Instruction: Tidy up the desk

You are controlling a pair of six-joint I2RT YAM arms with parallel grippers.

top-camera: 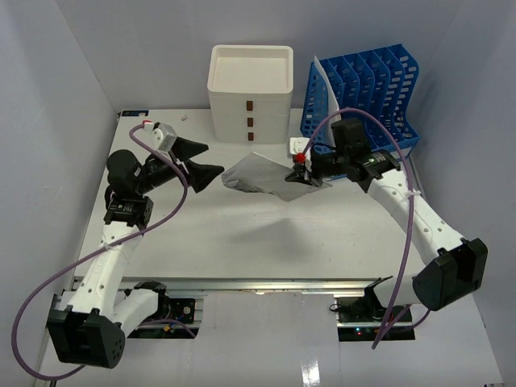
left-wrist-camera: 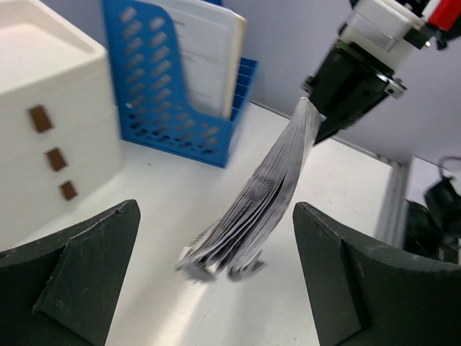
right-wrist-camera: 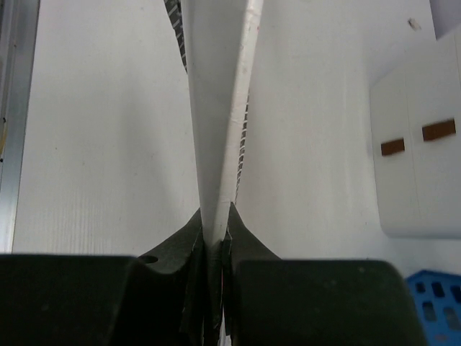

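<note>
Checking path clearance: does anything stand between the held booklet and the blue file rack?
Nothing visible on the desk does; only the right end effector gripping the booklet lies between it and the file rack.

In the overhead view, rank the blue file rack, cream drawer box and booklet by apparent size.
1. blue file rack, narrowly
2. cream drawer box
3. booklet, held in the right hand, clearly smallest

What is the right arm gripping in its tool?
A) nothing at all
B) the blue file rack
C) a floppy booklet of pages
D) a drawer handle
C: the right tool is pinched shut on the edge of a booklet, whose pages sag away from it in the left wrist view.
</note>
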